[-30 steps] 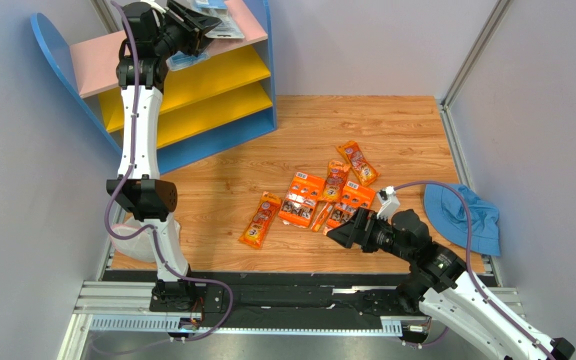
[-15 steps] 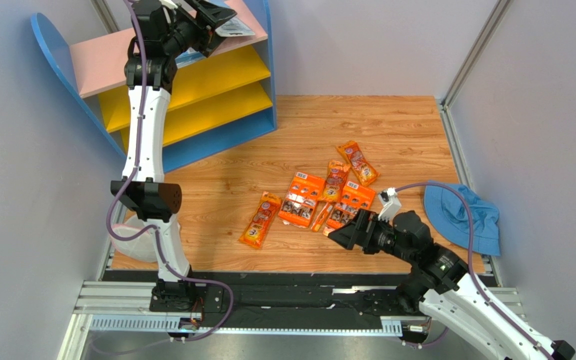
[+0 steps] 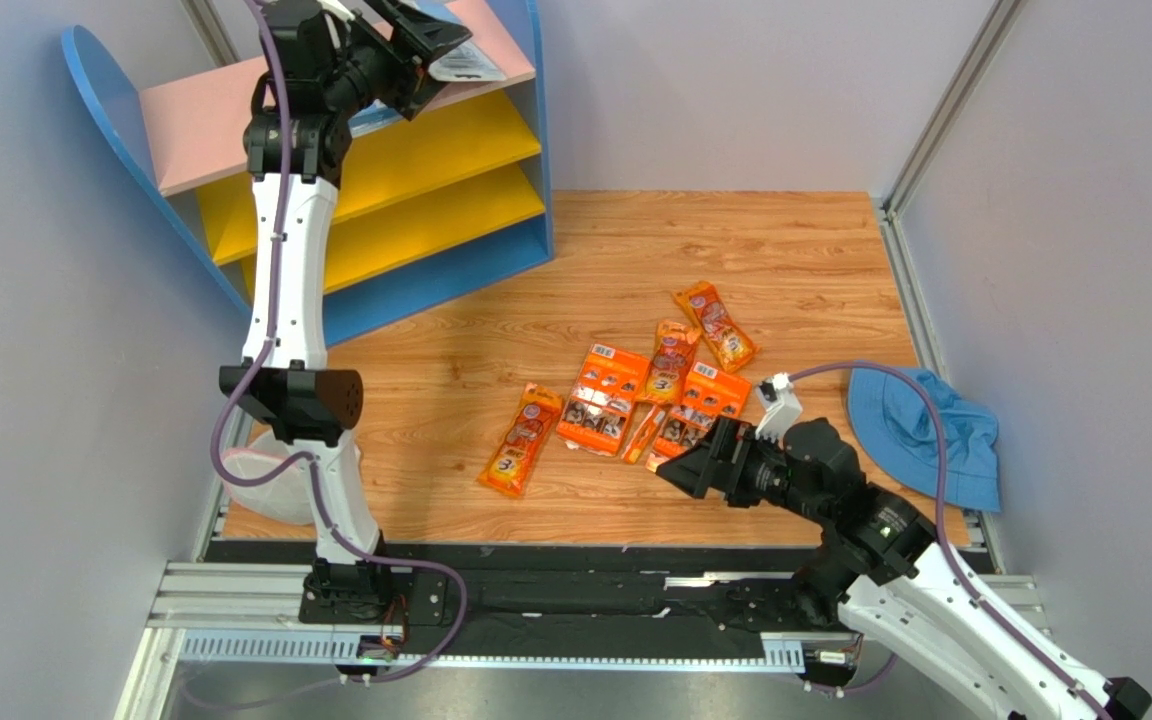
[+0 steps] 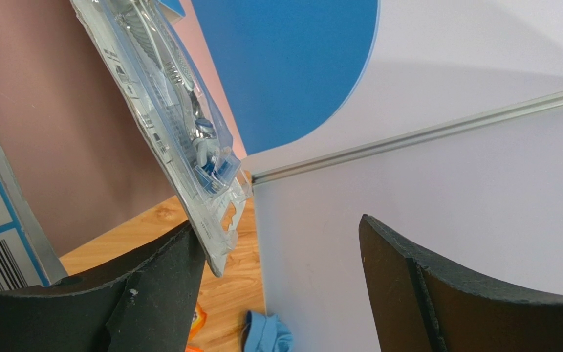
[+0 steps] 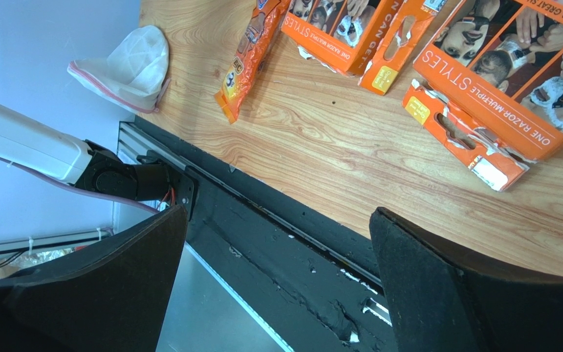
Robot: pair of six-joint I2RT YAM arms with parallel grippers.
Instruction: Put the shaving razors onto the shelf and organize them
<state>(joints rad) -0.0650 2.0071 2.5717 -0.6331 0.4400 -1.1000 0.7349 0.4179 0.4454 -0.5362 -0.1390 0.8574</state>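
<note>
My left jaws stand spread, the blister pack loose against one of them on the top board of the shelf, so that placing looks done, and my right jaws, spread above the table, must next drop onto one of the orange packs

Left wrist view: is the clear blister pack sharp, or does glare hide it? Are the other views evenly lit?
Left wrist view: the clear blister pack is fairly sharp, with a pale sheen on its plastic; right wrist view: print on the orange cards is readable; top view: even light, soft shadows.
</note>
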